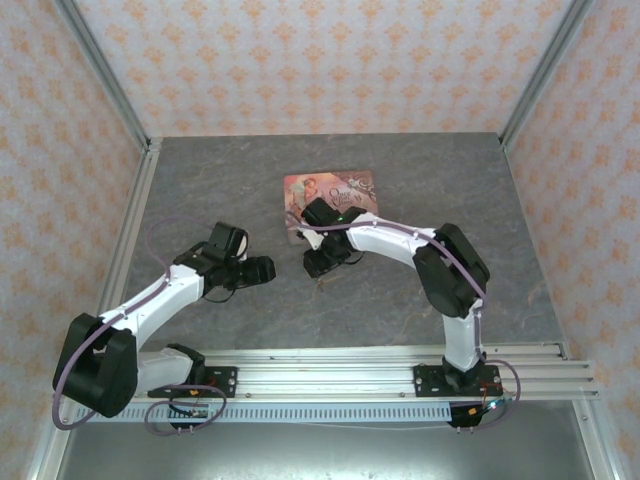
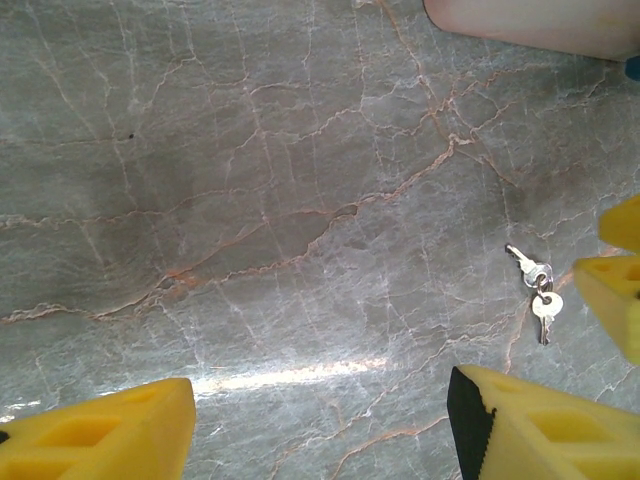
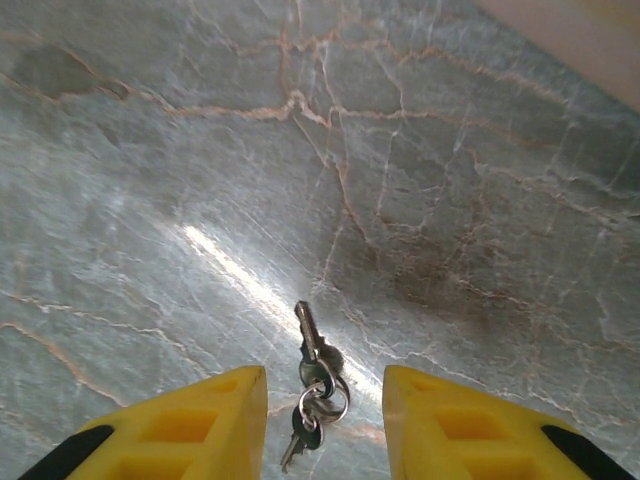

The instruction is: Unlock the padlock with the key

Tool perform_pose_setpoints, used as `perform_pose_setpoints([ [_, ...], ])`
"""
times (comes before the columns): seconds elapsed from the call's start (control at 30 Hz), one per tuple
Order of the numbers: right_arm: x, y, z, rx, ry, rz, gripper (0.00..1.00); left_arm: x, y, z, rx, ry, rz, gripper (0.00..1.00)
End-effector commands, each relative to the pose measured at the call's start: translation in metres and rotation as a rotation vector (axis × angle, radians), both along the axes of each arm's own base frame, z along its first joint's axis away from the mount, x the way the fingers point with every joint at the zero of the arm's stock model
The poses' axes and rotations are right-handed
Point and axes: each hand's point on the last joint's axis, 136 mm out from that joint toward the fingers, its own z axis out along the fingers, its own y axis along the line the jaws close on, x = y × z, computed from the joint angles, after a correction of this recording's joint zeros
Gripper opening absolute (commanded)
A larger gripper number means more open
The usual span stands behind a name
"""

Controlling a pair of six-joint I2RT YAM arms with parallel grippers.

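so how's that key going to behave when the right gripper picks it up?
Probably floppy as a bunch: the key shares a small ring with a second key, so whichever isn't pinched will likely dangle. It lies flat and thin on the smooth, glossy table, so it may skid rather than lift under the open right gripper. Likely very light.

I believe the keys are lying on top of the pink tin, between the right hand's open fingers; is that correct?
Not quite. The keys lie on the grey marbled table, not on top of the pink tin. The right wrist view shows them resting there, in the gap of the open right hand.
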Motion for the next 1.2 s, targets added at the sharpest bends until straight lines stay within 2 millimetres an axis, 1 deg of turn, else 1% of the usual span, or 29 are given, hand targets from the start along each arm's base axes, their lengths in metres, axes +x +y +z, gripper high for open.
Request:
perform_pose_setpoints([
  [0.0,-0.007,0.000,-0.004,-0.040,0.017,0.053,0.36,-0.002,-0.002,-0.001,0.003,0.000,-0.014,0.69],
  [0.27,-0.013,0.002,-0.011,-0.056,0.040,0.083,0.36,-0.002,-0.002,-0.001,0.006,0.008,-0.015,0.69],
  [0.47,-0.019,-0.001,-0.016,-0.077,0.055,0.099,0.37,-0.003,-0.001,0.001,0.011,0.005,-0.013,0.69],
  [0.7,-0.015,-0.002,-0.022,-0.103,0.049,0.101,0.40,-0.006,0.000,-0.001,0.009,0.009,-0.006,0.70],
  [0.87,-0.016,-0.002,-0.025,-0.113,0.061,0.104,0.40,-0.007,0.002,0.001,0.016,0.006,-0.004,0.70],
  [1.17,-0.025,-0.006,-0.032,-0.168,0.065,0.126,0.36,-0.009,0.004,0.000,0.022,0.008,-0.004,0.70],
])
